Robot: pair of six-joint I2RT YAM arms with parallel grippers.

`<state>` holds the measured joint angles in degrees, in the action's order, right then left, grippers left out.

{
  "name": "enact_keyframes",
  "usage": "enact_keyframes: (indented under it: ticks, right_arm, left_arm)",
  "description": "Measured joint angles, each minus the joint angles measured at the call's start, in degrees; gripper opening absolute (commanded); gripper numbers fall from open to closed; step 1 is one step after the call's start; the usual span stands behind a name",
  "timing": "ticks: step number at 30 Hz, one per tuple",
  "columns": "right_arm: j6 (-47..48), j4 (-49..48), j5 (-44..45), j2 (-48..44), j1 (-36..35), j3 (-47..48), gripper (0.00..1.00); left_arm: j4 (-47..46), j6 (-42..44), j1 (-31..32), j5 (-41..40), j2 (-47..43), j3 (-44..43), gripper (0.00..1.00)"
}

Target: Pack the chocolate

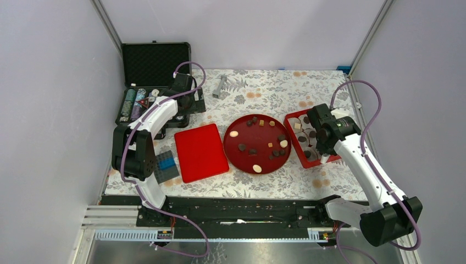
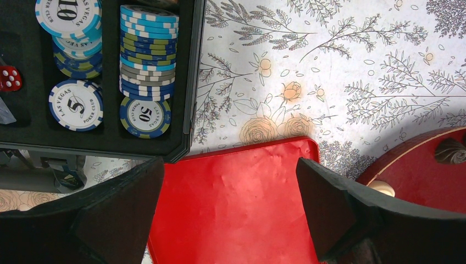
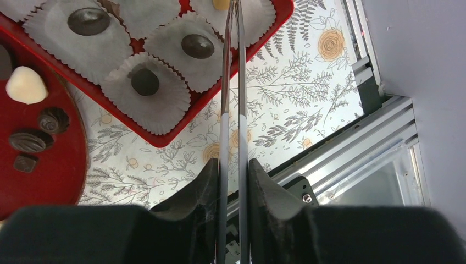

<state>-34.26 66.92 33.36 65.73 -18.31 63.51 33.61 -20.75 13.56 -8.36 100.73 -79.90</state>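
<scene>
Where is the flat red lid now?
Top view: the flat red lid lies left of centre, between the round red plate and the blue toy bricks.

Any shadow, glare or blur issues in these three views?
Top external: even, soft light, no glare. Left wrist: striped poker chips sharp; a grey shadow darkens the floral tablecloth beside the round dark-red plate. Right wrist: thin metal tweezers in the right gripper gleam; black fingers underexposed.

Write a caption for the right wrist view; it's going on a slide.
Right gripper pinching metal tweezers over the red tray, where chocolates sit in paper cups; more wait on the red plate.
</scene>
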Motion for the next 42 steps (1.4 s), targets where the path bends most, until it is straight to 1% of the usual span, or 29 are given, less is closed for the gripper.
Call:
enact_keyframes:
  ticks: [2,6,10,14,19,24,27,29,30,35,42]
  right_arm:
    - [1.0,0.0,-0.3,0.0,0.0,0.6,0.05]
    - [3.3,-2.4,-3.4,0.3,0.1,4.6,0.03]
    - [5.8,-8.4,-7.3,3.6,0.0,10.0,0.03]
    - [8.0,-18.0,-10.2,9.7,-0.7,12.5,0.04]
    - [10.1,-30.2,-11.9,21.4,-2.1,15.8,0.06]
    - [12.6,-39.0,-14.4,31.8,-2.4,20.2,0.07]
    - [14.9,-44.6,-18.7,37.8,-2.4,23.6,0.08]
    - [16.0,-46.6,-21.6,39.9,-2.4,24.8,0.09]
    - [17.3,-48.1,-24.8,42.3,-2.4,26.4,0.09]
    - [23.3,-51.6,-32.8,50.7,-2.7,33.6,0.14]
    - [34.4,-53.9,-36.0,57.8,-2.7,38.2,0.18]
  left_arm:
    - [0.0,0.0,0.0,0.0,0.0,0.0,0.99]
    - [0.0,0.0,0.0,0.0,0.0,0.0,0.99]
    - [0.0,-0.1,0.0,0.2,-0.2,0.0,0.99]
    - [-0.1,-0.6,0.0,1.3,-1.3,1.3,0.99]
    - [0.1,-1.6,0.0,2.6,-4.7,4.5,0.99]
    - [0.2,-1.8,0.0,3.1,-8.3,7.3,0.99]
    - [0.4,-1.8,0.0,3.1,-10.5,8.6,0.99]
    - [0.6,-1.8,0.0,3.0,-12.0,9.3,0.99]
    - [0.6,-1.7,0.0,3.0,-12.6,9.6,0.99]
    - [0.9,-1.7,0.0,2.9,-14.7,10.3,0.99]
    - [1.9,-1.7,0.0,2.7,-16.5,11.5,0.99]
